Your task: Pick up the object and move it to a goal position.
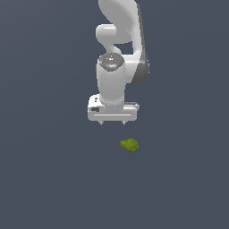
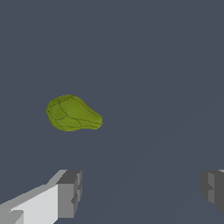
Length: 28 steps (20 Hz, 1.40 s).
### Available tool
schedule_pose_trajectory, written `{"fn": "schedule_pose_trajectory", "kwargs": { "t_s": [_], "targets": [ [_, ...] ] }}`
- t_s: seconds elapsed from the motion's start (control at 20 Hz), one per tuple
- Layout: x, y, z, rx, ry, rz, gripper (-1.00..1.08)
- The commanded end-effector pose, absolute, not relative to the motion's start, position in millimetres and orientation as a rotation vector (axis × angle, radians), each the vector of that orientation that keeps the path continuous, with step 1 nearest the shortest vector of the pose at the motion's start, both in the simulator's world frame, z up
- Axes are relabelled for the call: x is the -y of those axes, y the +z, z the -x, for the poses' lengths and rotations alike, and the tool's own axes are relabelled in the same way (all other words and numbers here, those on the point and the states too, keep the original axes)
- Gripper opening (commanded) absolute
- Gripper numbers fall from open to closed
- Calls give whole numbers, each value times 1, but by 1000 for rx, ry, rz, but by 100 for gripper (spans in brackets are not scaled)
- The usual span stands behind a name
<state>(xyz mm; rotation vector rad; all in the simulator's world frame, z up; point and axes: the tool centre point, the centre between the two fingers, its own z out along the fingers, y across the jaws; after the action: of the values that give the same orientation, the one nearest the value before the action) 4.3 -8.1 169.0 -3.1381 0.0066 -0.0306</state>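
Note:
The object (image 1: 129,145) is a small lumpy olive-green blob with yellowish patches, lying on the dark grey ground. My white gripper (image 1: 112,122) hangs above and a little to the exterior view's left of it, apart from it. In the wrist view the object (image 2: 73,113) lies ahead of the gripper (image 2: 142,192), off to one side of the gap. The two grey fingertips (image 2: 70,192) stand wide apart with nothing between them. The gripper is open and empty.
The ground (image 1: 44,179) is a flat, uniform dark grey surface with no other objects. The white arm (image 1: 118,40) rises behind the gripper toward the top of the exterior view.

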Motion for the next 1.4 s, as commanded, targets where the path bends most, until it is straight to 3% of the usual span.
{"fn": "schedule_pose_trajectory", "kwargs": {
  "t_s": [0.0, 0.75, 1.35],
  "targets": [
    [8, 169, -4, -7, -31, 3138, 100],
    [0, 168, -12, -52, -57, 3120, 100],
    [-18, 150, -21, 271, -41, 3122, 100]
  ]
}}
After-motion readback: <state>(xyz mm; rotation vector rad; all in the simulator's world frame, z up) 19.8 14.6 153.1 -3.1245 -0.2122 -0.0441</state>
